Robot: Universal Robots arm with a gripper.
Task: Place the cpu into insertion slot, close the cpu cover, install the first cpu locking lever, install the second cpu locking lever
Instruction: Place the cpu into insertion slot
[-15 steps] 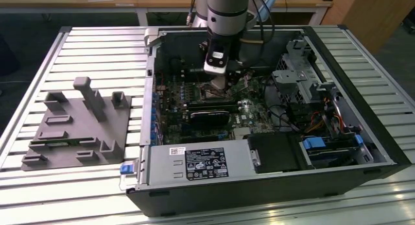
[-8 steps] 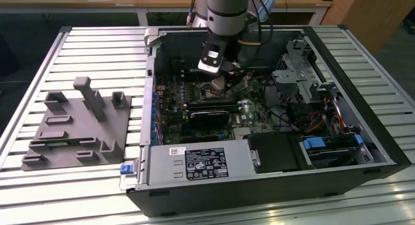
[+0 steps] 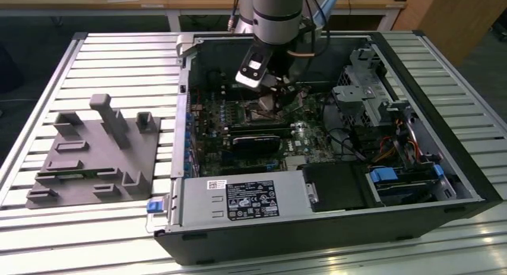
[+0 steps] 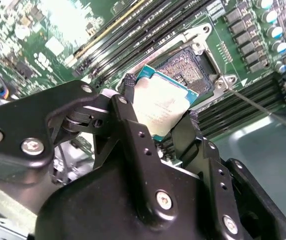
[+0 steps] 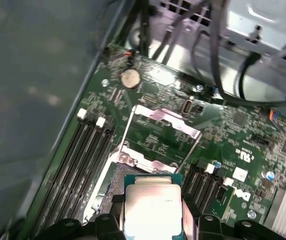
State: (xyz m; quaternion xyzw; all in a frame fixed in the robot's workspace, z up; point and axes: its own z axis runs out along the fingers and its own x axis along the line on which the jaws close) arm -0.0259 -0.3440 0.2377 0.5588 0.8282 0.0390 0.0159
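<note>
**Chip gripped, socket just ahead**

Exterior view: the gripper (image 3: 273, 95) hangs in the upper middle of the frame; its load is hard to make out.

Second wrist view: the jaws pinch the cpu (image 4: 163, 102) by opposite edges. It is tilted, with the insertion slot (image 4: 188, 67) just beyond.

First wrist view: the cpu cover (image 5: 166, 124) is raised open past the chip, and the socket is mostly hidden under it.

Second wrist view: cpu (image 4: 161, 100) side edges hidden behind claw (image 4: 158, 105) fingers (image 4: 133, 125) clamping it; insertion slot (image 4: 195, 67) partly covered by cpu.
First wrist view: cpu (image 5: 152, 210) cut by picture edge, top washed out by glare; insertion slot (image 5: 108, 192) half hidden under it.
Exterior view: arm (image 3: 277, 13) cut at upper edge; claw tip too small, too dark to tell. Counter (image 3: 119, 61) cropped at edges.
</note>
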